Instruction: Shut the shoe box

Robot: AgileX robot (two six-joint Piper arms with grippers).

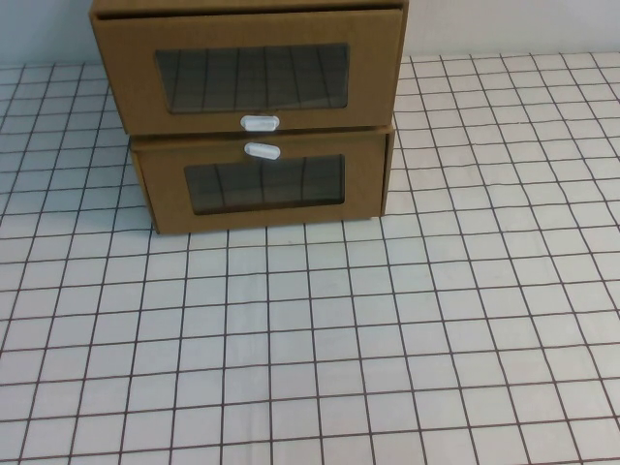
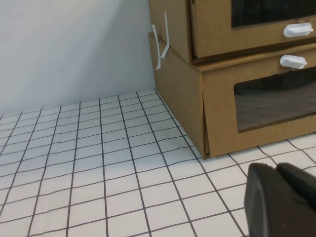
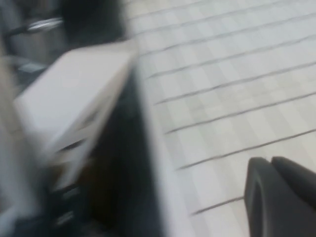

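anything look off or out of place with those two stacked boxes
The upper shoe box has its drawer front slightly back from the lower box's front, not overhanging it, so it is pushed in. White ties dangle at the side. Left gripper sits low near the lower box; right gripper hangs over the table edge.

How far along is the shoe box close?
Done: the shoe box is closed. The shoe box, top of the stack, has its drawer front slightly back from the lower box's front, so it looks closed. In hand: nothing. The left gripper sits low over the table near the stack's corner; the right gripper is elsewhere over the table. Both have their jaws together, empty. Left: nothing.
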